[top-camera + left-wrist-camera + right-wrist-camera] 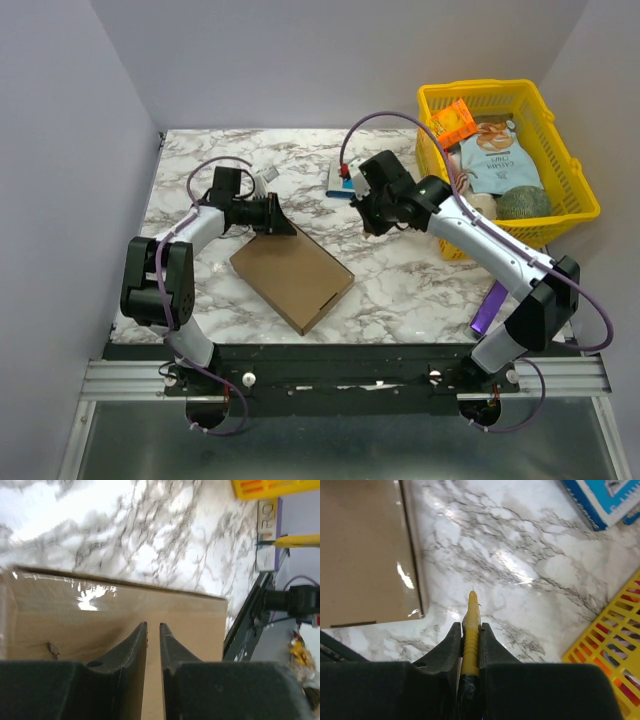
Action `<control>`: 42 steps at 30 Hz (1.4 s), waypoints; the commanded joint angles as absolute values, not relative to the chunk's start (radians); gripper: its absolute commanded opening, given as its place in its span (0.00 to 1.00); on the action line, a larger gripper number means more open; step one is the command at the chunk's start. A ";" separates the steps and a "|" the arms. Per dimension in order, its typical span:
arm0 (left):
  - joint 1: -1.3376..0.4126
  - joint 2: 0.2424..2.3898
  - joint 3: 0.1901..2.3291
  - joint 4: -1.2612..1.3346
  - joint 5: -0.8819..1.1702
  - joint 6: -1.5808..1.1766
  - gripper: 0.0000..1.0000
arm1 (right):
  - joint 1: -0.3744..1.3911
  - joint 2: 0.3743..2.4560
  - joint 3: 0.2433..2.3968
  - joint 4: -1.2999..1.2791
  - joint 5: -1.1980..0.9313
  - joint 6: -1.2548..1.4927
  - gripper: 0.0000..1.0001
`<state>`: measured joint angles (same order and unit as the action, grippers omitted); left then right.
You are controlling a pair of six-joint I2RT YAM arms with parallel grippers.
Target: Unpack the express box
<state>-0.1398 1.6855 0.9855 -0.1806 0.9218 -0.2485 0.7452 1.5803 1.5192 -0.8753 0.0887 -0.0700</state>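
Observation:
The express box (pixel 292 275) is a flat brown cardboard mailer lying closed on the marble table, near the front and left of centre. My left gripper (pixel 275 220) sits at the box's far corner. In the left wrist view its fingers (pixel 153 625) stand almost together over the cardboard (pixel 100 610) with nothing between them. My right gripper (pixel 375 215) hovers to the right of the box, shut on a yellow utility cutter (pixel 471 611) that points at the bare marble. The box's corner shows at the left of the right wrist view (pixel 365 550).
A small blue box with a white label (pixel 340 180) lies behind the grippers and shows in the right wrist view (pixel 605 500). A yellow plastic basket (pixel 575 190) holding several packets stands at the far right. A purple item (pixel 490 305) lies by the right arm's base.

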 commanded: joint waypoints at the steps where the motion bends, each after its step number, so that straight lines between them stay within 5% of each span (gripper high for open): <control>1: -0.134 1.580 1.201 -0.424 0.839 -0.053 0.34 | 0.620 1.618 1.523 -0.818 0.076 -0.092 0.00; 6: -0.115 1.508 1.333 -0.830 0.801 0.410 0.37 | 0.545 1.684 1.612 -0.795 0.005 -0.127 0.00; 10: -0.109 1.447 1.257 -1.093 0.772 0.726 0.09 | 0.535 1.716 1.658 -0.770 -0.052 -0.112 0.00; 13: -0.112 1.391 1.125 -1.120 0.739 0.801 0.00 | 0.535 1.736 1.684 -0.765 -0.083 -0.094 0.01; 42: -0.186 1.381 0.881 -0.908 0.575 0.752 0.00 | 0.563 1.835 1.707 -0.770 -0.178 -0.075 0.00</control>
<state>-0.1791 1.3785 0.9154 -0.9257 0.6300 0.7227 0.5552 1.8496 1.7153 -0.7849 -0.1593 -0.0788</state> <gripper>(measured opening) 0.008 0.188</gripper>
